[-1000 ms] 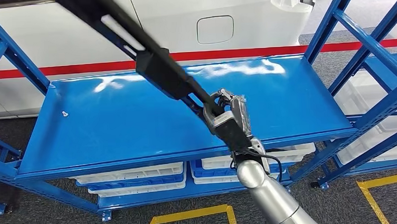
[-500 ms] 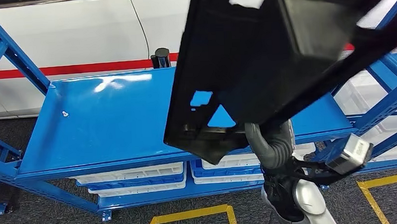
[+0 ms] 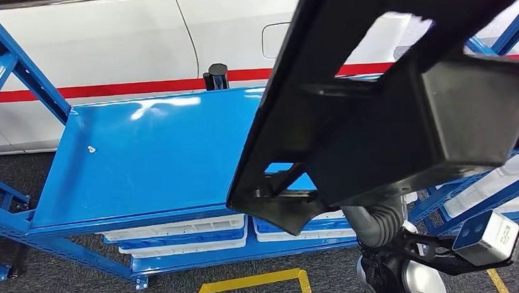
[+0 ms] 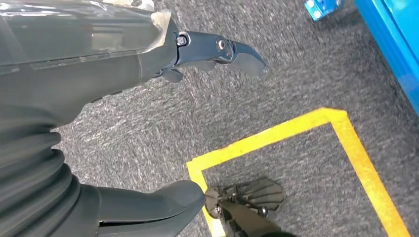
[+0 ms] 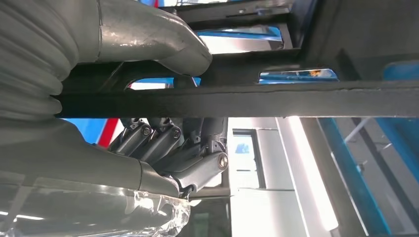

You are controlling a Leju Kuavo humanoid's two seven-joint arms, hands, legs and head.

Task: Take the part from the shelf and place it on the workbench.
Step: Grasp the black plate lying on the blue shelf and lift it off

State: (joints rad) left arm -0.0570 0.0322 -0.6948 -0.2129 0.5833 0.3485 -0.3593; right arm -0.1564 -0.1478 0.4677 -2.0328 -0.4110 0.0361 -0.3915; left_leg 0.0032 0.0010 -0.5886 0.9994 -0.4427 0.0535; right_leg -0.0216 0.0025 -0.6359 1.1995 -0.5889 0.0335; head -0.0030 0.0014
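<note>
The big black plastic part (image 3: 373, 110) is up in the air, clear of the blue shelf (image 3: 153, 157) and close in front of the robot's head. Long and held at one spot, it could, I'd guess, twist in the grip or clip the shelf's blue uprights (image 3: 19, 70) if the robot turns. The right hand (image 5: 168, 143) grasps it, thumb over one bar and fingers (image 5: 163, 140) curled under; the left hand (image 4: 148, 54) hangs released over the carpet (image 4: 296, 74), holding nothing.

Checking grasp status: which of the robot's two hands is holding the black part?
The right hand: its fingers wrap a bar of the black part. The left hand hangs over the floor, holding nothing.
</note>
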